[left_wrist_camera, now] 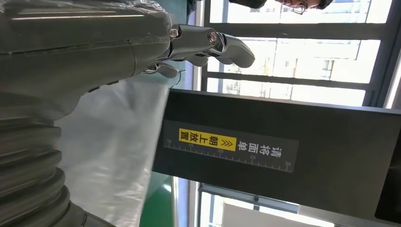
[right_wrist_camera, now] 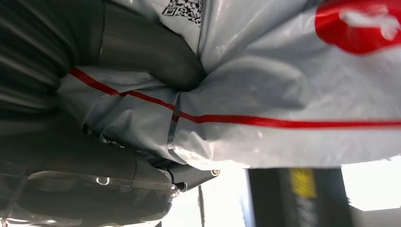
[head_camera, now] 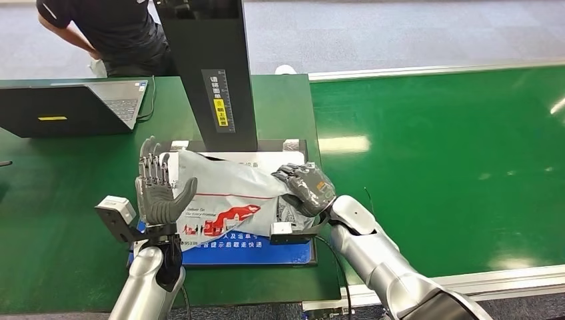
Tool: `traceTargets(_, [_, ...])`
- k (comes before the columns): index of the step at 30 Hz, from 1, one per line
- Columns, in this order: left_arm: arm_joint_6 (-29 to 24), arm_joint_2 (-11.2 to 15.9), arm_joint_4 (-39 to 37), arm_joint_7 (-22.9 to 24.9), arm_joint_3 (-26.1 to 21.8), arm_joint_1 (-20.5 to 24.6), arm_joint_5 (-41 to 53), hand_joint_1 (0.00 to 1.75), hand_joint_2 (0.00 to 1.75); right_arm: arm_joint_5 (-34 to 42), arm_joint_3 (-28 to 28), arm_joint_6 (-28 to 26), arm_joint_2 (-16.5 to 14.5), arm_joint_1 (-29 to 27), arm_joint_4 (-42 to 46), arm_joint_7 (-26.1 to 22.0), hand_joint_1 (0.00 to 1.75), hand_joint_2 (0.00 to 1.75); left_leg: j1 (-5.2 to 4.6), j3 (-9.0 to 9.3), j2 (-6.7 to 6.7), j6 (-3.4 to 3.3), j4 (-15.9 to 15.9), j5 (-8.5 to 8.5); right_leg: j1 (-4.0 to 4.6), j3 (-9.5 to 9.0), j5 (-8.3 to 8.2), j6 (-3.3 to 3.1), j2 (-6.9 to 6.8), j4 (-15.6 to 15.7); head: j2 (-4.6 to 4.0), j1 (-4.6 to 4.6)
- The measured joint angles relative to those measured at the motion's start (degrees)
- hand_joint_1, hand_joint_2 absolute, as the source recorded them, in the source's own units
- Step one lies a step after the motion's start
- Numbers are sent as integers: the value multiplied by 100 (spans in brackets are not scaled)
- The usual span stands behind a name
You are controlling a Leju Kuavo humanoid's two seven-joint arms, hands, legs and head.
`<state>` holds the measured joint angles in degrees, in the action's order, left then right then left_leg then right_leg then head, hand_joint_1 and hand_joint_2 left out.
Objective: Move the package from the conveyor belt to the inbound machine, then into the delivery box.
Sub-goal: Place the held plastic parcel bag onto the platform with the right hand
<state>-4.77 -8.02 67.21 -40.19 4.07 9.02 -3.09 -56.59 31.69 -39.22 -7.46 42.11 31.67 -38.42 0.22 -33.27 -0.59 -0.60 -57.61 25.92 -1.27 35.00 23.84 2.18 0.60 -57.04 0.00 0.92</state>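
At the near edge of the green surface, we see our two silver arms rise into the head view on either side of the inbound machine's blue scanning plate. Our left hand stands upright beside the plate's left edge, fingers spread and holding nothing, its palm turned toward the package. Our right hand grips the grey courier bag at its right end; in the right wrist view the plastic bunches into creases where the thumb presses in.

The package lies across the plate, one end reaching toward the base of the black scanner column, its red stripe and printed logo facing up. We cannot tell whether it rests fully on the plate or hangs partly lifted in the grip.

We judge that the conveyor step is behind us and the machine step is in hand. The next move calls for keeping the grip firm on slack, slippery plastic, lifting clear of the column, and carrying the bag to the delivery box.

Farther back, a laptop sits open near the surface's far left corner, and a person in dark clothing stands beyond it.
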Motion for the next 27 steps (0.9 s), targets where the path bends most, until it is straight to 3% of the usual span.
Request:
traceTargets(9, [1,0,-70,0,124,115,-34,0,175,-205,-705,-43,-316,-385,956,-138,175,175,-2,-8,1,-1,-1,0,-3,4,-1,1,0,2,0,2])
traceTargets(10, [1,0,-73,0,125,121,-34,0,175,-205,-729,-43,-327,-401,995,-138,168,175,-3,-9,1,-1,-2,0,-3,5,-1,1,0,2,0,2])
traceTargets(11, [1,0,-77,0,126,127,-35,0,175,-204,-751,-43,-335,-416,1032,-138,136,175,-3,-9,1,-1,-2,0,-3,6,-1,1,0,2,0,1])
traceTargets(14, [-21,0,-98,2,145,142,-45,0,175,-173,-824,-42,-352,-509,1261,-138,13,175,-3,-13,1,0,-2,0,-3,11,-1,1,0,2,0,0])
traceTargets(15, [-48,0,-105,9,159,147,-54,0,175,-131,-850,-40,-359,-537,1336,-132,0,175,-2,-14,0,0,-2,0,-3,13,-1,1,1,2,0,1])
traceTargets(23, [-108,3,-157,14,278,130,-98,0,175,673,-892,-25,-384,-371,738,-113,0,175,-2,-16,-3,0,-2,0,-3,15,-2,0,2,1,0,2])
traceTargets(25, [-93,5,-176,8,280,126,-97,0,175,955,-891,241,-380,-343,562,-57,0,175,-2,-16,-2,0,-2,0,-3,15,-2,0,2,1,0,1])
traceTargets(27, [-78,8,-198,7,282,125,-97,0,175,1249,-891,884,-359,-291,398,201,0,175,-2,-16,-2,0,-2,0,-3,16,-2,0,2,1,0,1])
